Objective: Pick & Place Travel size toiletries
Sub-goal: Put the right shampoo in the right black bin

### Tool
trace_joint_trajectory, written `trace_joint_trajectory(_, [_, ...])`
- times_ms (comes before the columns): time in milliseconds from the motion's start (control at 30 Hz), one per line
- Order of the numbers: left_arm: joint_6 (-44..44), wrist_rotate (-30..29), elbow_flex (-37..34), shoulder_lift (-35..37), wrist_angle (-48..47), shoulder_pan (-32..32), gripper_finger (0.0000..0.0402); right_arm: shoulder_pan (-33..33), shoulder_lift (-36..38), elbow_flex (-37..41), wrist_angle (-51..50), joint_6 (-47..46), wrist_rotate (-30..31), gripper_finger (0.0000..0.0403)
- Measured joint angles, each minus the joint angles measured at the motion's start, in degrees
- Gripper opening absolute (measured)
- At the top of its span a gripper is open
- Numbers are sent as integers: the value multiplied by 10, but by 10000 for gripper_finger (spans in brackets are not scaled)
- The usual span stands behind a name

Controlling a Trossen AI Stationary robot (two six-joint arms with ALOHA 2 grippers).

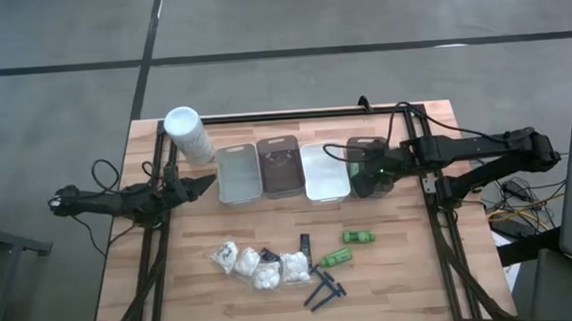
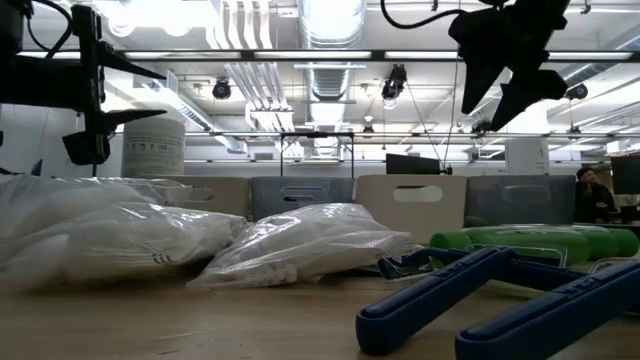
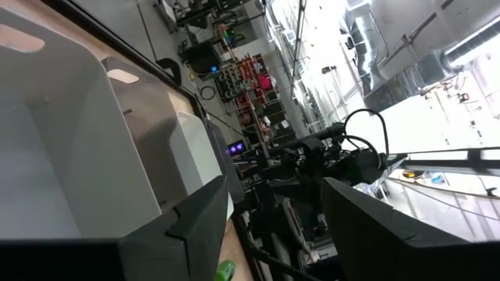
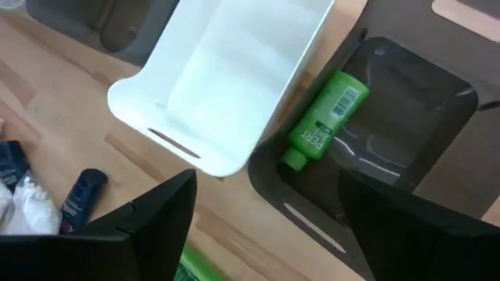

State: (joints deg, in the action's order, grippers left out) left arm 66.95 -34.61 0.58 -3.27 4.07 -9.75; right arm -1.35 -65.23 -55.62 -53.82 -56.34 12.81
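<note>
Green plastic bottle with a barcode label [image 4: 324,117] lies inside the dark grey rectangular tray [image 4: 437,101], against its wall beside the white rectangular tray [image 4: 156,109], with the right gripper [image 4: 266,215] hovering released above it. Lumpy white packets [image 1: 258,264], dark blue T-shaped razors [image 1: 324,286], a small black block [image 1: 306,242] and two more small green bottles [image 1: 348,247] lie on the bare wooden table [image 1: 205,305], well apart from the trays. The left gripper [image 3: 262,226], fingers spread and empty, waits near the tall white cylinder [image 1: 187,135].

A tall white cylinder [image 1: 188,135] stands at the counter's [image 1: 403,283] back corner. Beside it sit grey [image 1: 237,173], brown [image 1: 279,167] and white trays [image 1: 323,171] in a row.
</note>
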Motion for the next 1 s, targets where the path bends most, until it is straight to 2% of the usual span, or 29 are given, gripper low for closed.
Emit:
trace_joint_trajectory(133, [-1,0,0,0,0,0,211,30,0,-1,1,-9,-39,290])
trace_joint_trajectory(467, [-27,0,0,0,-1,0,211,178,-24,7,0,-31,-38,283])
trace_joint_trajectory(667, [-27,13,0,0,0,0,211,215,-59,15,-2,37,-35,294])
trace_joint_trajectory(867, [-28,25,0,0,0,0,211,234,-113,15,-5,64,-97,300])
trace_joint_trajectory(1000, [-30,26,0,-1,0,0,211,252,-169,15,5,133,-98,292])
